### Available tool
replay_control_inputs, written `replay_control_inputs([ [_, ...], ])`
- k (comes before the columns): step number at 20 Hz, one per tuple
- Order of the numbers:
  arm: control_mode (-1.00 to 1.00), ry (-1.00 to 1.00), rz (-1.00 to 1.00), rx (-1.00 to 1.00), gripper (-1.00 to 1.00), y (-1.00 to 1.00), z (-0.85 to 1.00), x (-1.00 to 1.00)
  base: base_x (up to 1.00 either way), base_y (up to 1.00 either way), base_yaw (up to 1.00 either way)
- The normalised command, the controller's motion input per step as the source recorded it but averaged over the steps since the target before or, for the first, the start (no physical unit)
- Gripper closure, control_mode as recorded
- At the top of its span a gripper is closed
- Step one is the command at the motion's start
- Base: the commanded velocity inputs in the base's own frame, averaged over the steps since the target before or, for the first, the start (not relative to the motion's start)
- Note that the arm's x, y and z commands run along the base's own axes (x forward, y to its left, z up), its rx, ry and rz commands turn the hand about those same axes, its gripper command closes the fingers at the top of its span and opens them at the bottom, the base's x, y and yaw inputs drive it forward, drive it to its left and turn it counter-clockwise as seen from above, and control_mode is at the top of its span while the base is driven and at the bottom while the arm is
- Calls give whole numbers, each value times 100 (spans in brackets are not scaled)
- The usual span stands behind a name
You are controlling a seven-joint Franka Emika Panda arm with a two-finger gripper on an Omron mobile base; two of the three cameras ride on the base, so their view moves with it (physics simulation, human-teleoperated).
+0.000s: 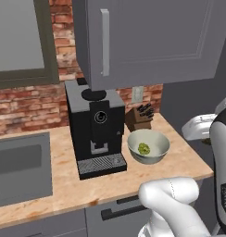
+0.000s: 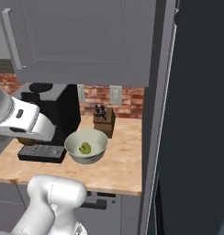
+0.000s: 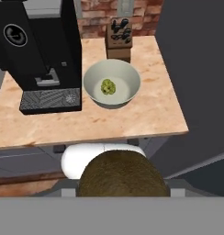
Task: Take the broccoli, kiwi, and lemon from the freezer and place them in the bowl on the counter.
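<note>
The kiwi (image 3: 122, 173), a small fuzzy brown egg-shaped fruit, sits right at the bottom of the hand view, very close to the camera. It looks like the claw is gripping it, because it fills the spot where the finger tips should be. The tips themselves are covered by the fruit, so this is a good guess and not something plain to see.

The broccoli (image 3: 108, 86), a small bumpy yellow-green piece, already lies in the wide round pale grey-green bowl (image 3: 132, 73). The bowl stands on the light tan stone-look counter (image 3: 150, 110), just beside the tall black coffee machine (image 3: 36, 46) and in front of the brown wooden knife block (image 3: 119, 39).

So one of the three foods is done. The kiwi seems to be on its way, held up over the front edge of the counter, not yet above the bowl. It still has to go forward and be let go. After that the lemon is left to fetch.

The dark grey freezer (image 2: 196, 119) is a tall wall to the right of the counter. Its inside is hidden from here.
</note>
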Motion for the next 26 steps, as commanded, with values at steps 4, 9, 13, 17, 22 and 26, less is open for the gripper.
replay_control_inputs([
  [4,100,0,0,0,100,0,0,0,62,-8,1],
  [9,-100,0,2,1,100,-2,-6,33,34,-7,2],
  [13,-100,0,8,3,100,-1,-32,96,0,0,0],
  [17,-100,0,11,5,100,-11,-65,99,0,0,0],
  [22,-100,0,3,3,100,-33,-98,66,0,0,0],
  [26,-100,0,0,0,100,-31,-98,37,0,0,0],
])
